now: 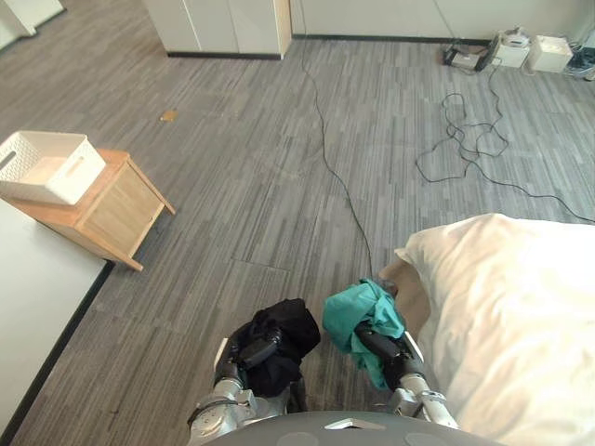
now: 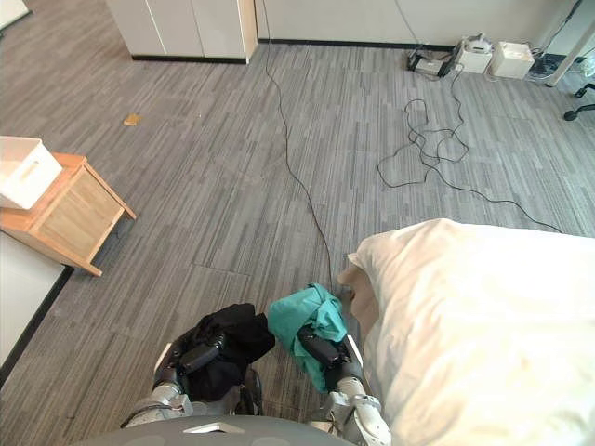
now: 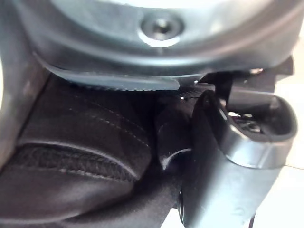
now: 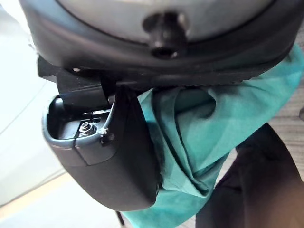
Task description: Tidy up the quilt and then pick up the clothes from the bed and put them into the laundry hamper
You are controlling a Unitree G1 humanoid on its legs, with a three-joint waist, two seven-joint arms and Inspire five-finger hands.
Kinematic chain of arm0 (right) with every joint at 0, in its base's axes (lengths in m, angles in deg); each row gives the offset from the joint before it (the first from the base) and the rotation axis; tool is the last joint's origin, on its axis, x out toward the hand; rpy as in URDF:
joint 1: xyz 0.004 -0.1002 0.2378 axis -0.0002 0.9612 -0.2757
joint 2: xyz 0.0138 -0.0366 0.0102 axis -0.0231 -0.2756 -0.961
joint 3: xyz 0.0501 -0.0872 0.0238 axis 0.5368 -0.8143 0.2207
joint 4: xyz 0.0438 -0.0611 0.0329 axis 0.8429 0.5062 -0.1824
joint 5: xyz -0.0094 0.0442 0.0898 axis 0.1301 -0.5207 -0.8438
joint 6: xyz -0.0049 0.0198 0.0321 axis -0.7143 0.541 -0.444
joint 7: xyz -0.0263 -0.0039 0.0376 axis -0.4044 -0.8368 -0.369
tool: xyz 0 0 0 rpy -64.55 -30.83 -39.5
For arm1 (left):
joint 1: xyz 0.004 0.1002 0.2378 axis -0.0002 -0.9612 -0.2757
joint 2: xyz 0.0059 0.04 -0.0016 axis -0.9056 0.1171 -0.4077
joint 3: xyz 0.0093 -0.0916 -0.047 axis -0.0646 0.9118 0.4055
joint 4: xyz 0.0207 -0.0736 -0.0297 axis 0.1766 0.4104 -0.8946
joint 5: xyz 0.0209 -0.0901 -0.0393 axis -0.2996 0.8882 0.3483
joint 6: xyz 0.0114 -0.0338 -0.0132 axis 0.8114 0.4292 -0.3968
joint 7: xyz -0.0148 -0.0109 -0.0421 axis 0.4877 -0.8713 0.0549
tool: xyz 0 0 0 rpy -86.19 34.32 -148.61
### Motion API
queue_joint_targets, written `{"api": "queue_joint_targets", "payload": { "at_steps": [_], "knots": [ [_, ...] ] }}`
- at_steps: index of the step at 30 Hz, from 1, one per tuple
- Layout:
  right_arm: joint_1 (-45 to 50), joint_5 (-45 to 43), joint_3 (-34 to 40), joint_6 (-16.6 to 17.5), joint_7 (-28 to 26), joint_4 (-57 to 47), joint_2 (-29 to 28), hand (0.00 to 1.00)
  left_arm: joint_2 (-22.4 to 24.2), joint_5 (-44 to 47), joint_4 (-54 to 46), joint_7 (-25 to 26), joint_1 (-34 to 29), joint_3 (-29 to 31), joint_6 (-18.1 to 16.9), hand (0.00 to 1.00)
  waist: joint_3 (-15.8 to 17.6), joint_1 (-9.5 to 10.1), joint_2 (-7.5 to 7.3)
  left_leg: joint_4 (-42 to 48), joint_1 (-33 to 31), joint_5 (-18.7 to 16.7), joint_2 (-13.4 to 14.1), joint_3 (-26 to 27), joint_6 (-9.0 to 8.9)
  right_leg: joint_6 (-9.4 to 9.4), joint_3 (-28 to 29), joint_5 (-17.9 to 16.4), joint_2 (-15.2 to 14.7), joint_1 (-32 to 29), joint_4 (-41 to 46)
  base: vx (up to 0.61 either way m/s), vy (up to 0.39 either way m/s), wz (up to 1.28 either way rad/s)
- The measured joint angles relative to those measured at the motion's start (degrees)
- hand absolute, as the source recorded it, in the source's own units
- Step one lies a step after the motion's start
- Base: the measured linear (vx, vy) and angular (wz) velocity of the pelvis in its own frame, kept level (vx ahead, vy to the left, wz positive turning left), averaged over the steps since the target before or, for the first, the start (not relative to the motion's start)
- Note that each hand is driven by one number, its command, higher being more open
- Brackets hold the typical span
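Note:
My left hand [image 1: 254, 353] is shut on a bunched black garment [image 1: 284, 333], held low in front of me over the floor. Beside it my right hand [image 1: 376, 343] is shut on a crumpled teal garment [image 1: 355, 314], close to the bed's corner. In the left wrist view the black cloth [image 3: 71, 142] presses against the palm beside the thumb [image 3: 228, 156]. The right wrist view has teal cloth [image 4: 199, 128] wrapped past the thumb [image 4: 114, 161], with the black garment [image 4: 256, 185] beyond. A white quilt [image 1: 511, 316] covers the bed at the right. A white slotted basket [image 1: 51, 165] stands on a wooden nightstand [image 1: 116, 209] at the left.
A white flat surface [image 1: 37, 297] with a dark edge lies at the lower left. Black cables [image 1: 465, 149] trail over the grey floor towards white boxes [image 1: 548, 53] at the far wall. Pale cabinets [image 1: 223, 23] stand at the back. Open floor lies between the bed and the nightstand.

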Motion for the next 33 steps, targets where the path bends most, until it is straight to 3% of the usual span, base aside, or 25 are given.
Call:
{"api": "queue_joint_targets", "payload": {
  "at_steps": [3,4,5,6,7,8,9,10,13,15,16,17,18,19,20,21,22,24,25,26,27,28,29,30,33],
  "knots": [
    [-0.77,1.60,-1.07,-1.29,0.27,1.87,-0.68,0.00,-0.18,0.45,2.26,1.27,0.06,1.93,0.69,0.00,-1.09,0.53,-1.38,-1.22,1.34,-1.56,-1.59,-0.29,1.26,0.12,1.10,0.33,-1.36,-1.08,3.74,0.21,0.077,0.10],
    [-0.75,1.63,-1.06,-1.79,0.93,1.74,-0.55,0.00,0.06,0.55,3.12,1.23,0.05,2.00,0.60,0.00,-2.30,1.26,-1.03,-2.55,2.26,-2.27,-1.49,-0.13,2.40,0.34,2.54,-0.90,-2.11,-4.81,12.47,0.19,0.074,-0.07],
    [-1.01,1.64,-1.00,-1.78,1.57,1.52,-0.59,0.00,-0.24,0.53,2.80,0.90,-0.03,2.46,0.29,0.00,-2.10,1.51,-1.87,-2.81,3.25,-3.01,-1.70,0.11,3.09,0.48,4.18,-1.75,-3.51,-9.77,24.52,0.18,0.066,-0.09],
    [-1.33,1.66,-0.94,-1.75,2.16,1.56,-0.59,0.00,-0.88,0.51,2.62,0.79,-0.05,2.54,-0.29,0.00,-1.93,1.50,-2.74,-3.11,4.06,-3.38,-2.10,-0.07,3.14,1.73,5.51,-0.88,-4.40,-13.21,33.12,0.15,0.036,0.02],
    [-1.28,1.71,-0.92,-1.72,3.19,1.57,-1.39,0.00,-2.14,0.30,2.17,0.72,-0.05,2.58,-0.85,0.00,-1.81,1.42,-4.20,-4.47,6.25,-3.46,-3.23,-0.72,3.13,3.51,6.86,2.50,-5.75,-17.83,42.97,0.24,-0.007,0.22],
    [-0.90,2.29,-0.82,-1.63,4.02,1.33,-2.13,0.00,-3.14,0.30,2.11,0.81,-0.07,2.73,-0.75,0.00,-1.66,1.23,-5.51,-6.52,9.25,-3.58,-4.12,-1.48,3.31,3.02,6.51,3.01,-7.15,-21.46,52.38,0.33,-0.033,0.31],
    [-0.56,3.55,-0.74,-1.44,4.28,0.91,-1.92,0.00,-3.23,0.25,2.46,0.93,-0.09,2.84,-0.66,0.00,-1.65,1.11,-5.73,-8.08,12.13,-3.94,-4.06,-2.62,3.27,-0.01,4.03,0.90,-7.20,-23.93,57.08,0.30,-0.053,0.31],
    [-0.50,3.64,-0.67,-1.33,4.29,0.71,-1.79,0.00,-3.23,0.22,2.51,0.91,-0.19,2.80,-0.55,0.00,-1.64,0.95,-5.70,-8.93,13.30,-3.93,-3.82,-3.18,3.35,-1.14,2.65,-0.02,-6.95,-25.09,57.93,0.29,-0.060,0.41],
    [-0.46,3.30,0.38,-0.65,5.12,-1.19,-1.72,0.00,-3.41,0.08,2.54,0.38,-0.18,1.63,0.78,0.00,-1.19,-0.87,-4.94,-11.37,16.89,-4.11,-2.59,-7.16,2.12,-1.57,-3.14,-4.12,-4.65,-31.41,47.95,0.39,-0.153,0.72],
    [-1.14,1.90,1.22,-0.41,5.34,-1.97,-0.23,0.00,-2.83,-0.48,2.98,-0.20,0.48,0.90,2.12,0.00,0.35,-2.31,-2.37,-11.72,19.52,-5.42,0.67,-10.66,-0.24,-0.97,-6.80,-2.75,-0.89,-32.09,26.21,0.46,-0.244,0.97],
    [-1.22,1.06,1.59,-0.40,5.40,-2.01,-0.14,0.00,-2.66,-0.87,3.03,-0.20,0.41,0.74,2.12,0.00,0.64,-2.25,-1.87,-11.72,20.29,-5.87,1.51,-11.02,-1.02,-0.74,-6.94,-0.37,-0.06,-32.14,20.08,0.46,-0.285,0.79],
    [-1.25,0.55,2.13,-0.39,5.44,-2.06,-0.23,0.00,-2.65,-1.86,3.03,-0.26,0.10,0.61,2.11,0.00,0.87,-1.76,-1.66,-11.76,21.95,-6.94,2.25,-11.16,-2.85,-0.15,-6.38,4.79,0.56,-32.75,10.11,0.48,-0.338,0.58],
    [-1.16,0.45,2.07,-0.71,5.35,-2.47,-0.24,0.00,-2.68,-2.11,3.01,-0.42,-0.41,0.69,2.11,0.00,1.09,-1.55,-2.13,-11.74,23.99,-8.42,2.42,-10.98,-5.36,-0.21,-3.89,8.65,0.42,-33.87,5.82,0.59,-0.430,0.53],
    [-1.15,0.46,2.07,-0.89,5.35,-2.83,-0.30,0.00,-2.85,-2.20,3.02,-0.55,-0.57,0.71,2.10,0.00,1.18,-1.58,-2.32,-11.71,25.37,-9.40,2.59,-11.07,-6.87,-0.55,-2.33,10.08,0.26,-34.28,5.21,0.53,-0.453,0.51],
    [-0.79,0.45,1.98,-1.06,5.39,-3.18,-0.77,0.00,-3.44,-2.20,3.06,-1.03,-1.46,0.88,2.11,0.00,0.66,-1.79,-3.35,-11.01,28.10,-11.10,2.85,-11.74,-8.38,-2.56,0.44,12.46,0.03,-34.49,6.35,0.55,-0.530,0.46],
    [-0.78,0.40,2.37,-1.26,5.47,-3.27,-0.60,0.00,-3.20,-2.20,3.20,-1.23,-1.77,0.94,2.42,0.00,0.35,-2.09,-2.89,-8.81,29.10,-12.23,4.17,-11.89,-9.03,-5.03,1.05,16.98,0.26,-35.74,12.37,0.62,-0.651,0.36],
    [-2.28,-0.42,3.73,-1.91,5.53,-3.26,-0.39,0.00,-2.15,-2.13,3.08,-1.96,-1.62,1.06,2.91,0.00,0.12,-1.90,-0.29,-0.90,26.84,-12.32,7.22,-11.16,-9.93,-7.65,-0.28,12.13,1.41,-37.47,20.37,0.49,-0.546,0.15],
    [-3.29,-0.94,4.18,-2.13,5.57,-3.26,-0.40,0.00,-1.26,-2.13,2.91,-2.70,-1.54,1.42,2.75,0.00,0.03,-1.92,1.21,8.77,22.54,-9.50,9.40,-11.16,-9.97,-8.87,-1.23,8.84,2.88,-37.36,22.87,0.40,-0.491,-0.05],
    [-4.15,-1.14,4.07,-3.04,5.43,-3.28,-0.35,0.00,-0.36,-1.27,2.47,-3.86,-1.51,2.57,2.28,0.00,0.24,-1.68,2.23,22.21,16.00,0.07,11.83,-11.32,-9.78,-9.65,-1.08,6.29,5.41,-34.75,21.59,0.46,-0.537,-0.15],
    [-4.37,-1.15,4.10,-3.88,5.25,-3.29,-0.09,0.00,0.01,-0.44,2.38,-4.30,-1.62,2.93,1.82,0.00,0.42,-1.66,2.63,27.74,13.18,1.30,13.00,-11.41,-10.06,-9.91,-1.24,6.17,6.75,-32.76,19.58,0.55,-0.590,-0.26],
    [-4.82,-1.09,4.30,-5.33,5.23,-3.31,0.05,0.00,0.47,0.72,1.66,-5.18,-1.85,3.70,1.20,0.00,0.75,-1.48,3.57,36.74,8.59,-0.04,14.02,-11.01,-9.22,-9.99,-1.21,5.86,9.01,-27.74,15.22,0.37,-0.341,-0.17],
    [-5.22,-1.02,4.49,-5.80,5.20,-3.32,0.05,0.00,0.64,0.88,1.20,-5.70,-1.95,4.00,0.73,0.00,1.43,-1.50,3.57,39.90,6.79,-1.29,13.73,-11.01,-9.11,-9.92,-1.11,5.90,9.96,-24.50,12.41,0.45,-0.372,-0.23],
    [-5.05,-0.67,4.87,-6.65,4.66,-3.28,-0.04,0.00,0.79,2.20,0.04,-6.28,-2.39,4.08,0.04,0.00,1.78,-1.21,3.21,41.32,3.25,-3.33,10.94,-11.05,-9.02,-9.74,-0.64,6.01,10.79,-19.29,7.66,0.41,-0.312,-0.19],
    [-4.85,-0.51,5.17,-6.86,3.59,-3.27,0.00,0.00,0.80,3.52,-0.91,-6.56,-2.65,4.04,-0.60,0.00,1.96,-0.43,2.81,38.39,0.04,-5.16,7.68,-10.35,-9.05,-9.87,-0.39,5.90,11.16,-15.22,3.60,0.38,-0.284,-0.22],
    [-5.02,1.64,5.22,-7.00,1.57,-3.29,0.33,0.00,0.94,6.35,-2.80,-6.74,-2.76,3.87,-0.97,0.00,2.15,1.15,2.40,22.76,-5.71,-6.47,3.26,-4.34,-6.95,-9.57,-0.99,5.28,12.45,-7.96,-2.72,0.34,-0.210,-0.01]
  ]
}}
